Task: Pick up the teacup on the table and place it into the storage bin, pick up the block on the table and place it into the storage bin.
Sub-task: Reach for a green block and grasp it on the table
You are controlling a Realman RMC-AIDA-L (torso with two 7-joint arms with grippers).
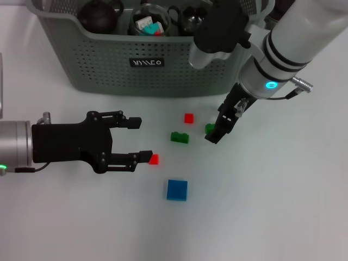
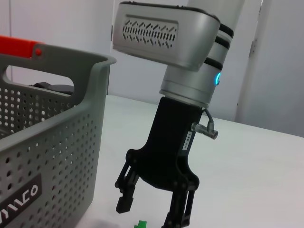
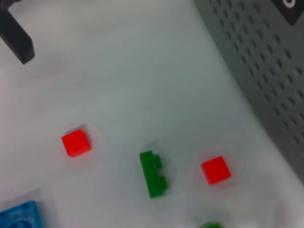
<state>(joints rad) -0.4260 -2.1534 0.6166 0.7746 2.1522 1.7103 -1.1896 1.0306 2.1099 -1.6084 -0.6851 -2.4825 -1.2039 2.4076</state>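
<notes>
The grey-green storage bin (image 1: 109, 65) stands at the back; it also shows in the left wrist view (image 2: 52, 142) and the right wrist view (image 3: 266, 66). No teacup shows on the table. My right gripper (image 1: 216, 132) is open and hangs low over a small green block (image 1: 209, 128). The left wrist view shows its fingers (image 2: 125, 202) spread on either side of that block (image 2: 141, 224). My left gripper (image 1: 140, 140) is open and empty, and its near fingertip is beside a small red block (image 1: 154, 159).
A long green block (image 1: 179, 137), a second red block (image 1: 188, 118) and a blue block (image 1: 176, 190) lie on the white table between the arms. The bin holds a dark teapot (image 1: 100, 15) and a clear glass pitcher (image 1: 151, 22) with small pieces inside.
</notes>
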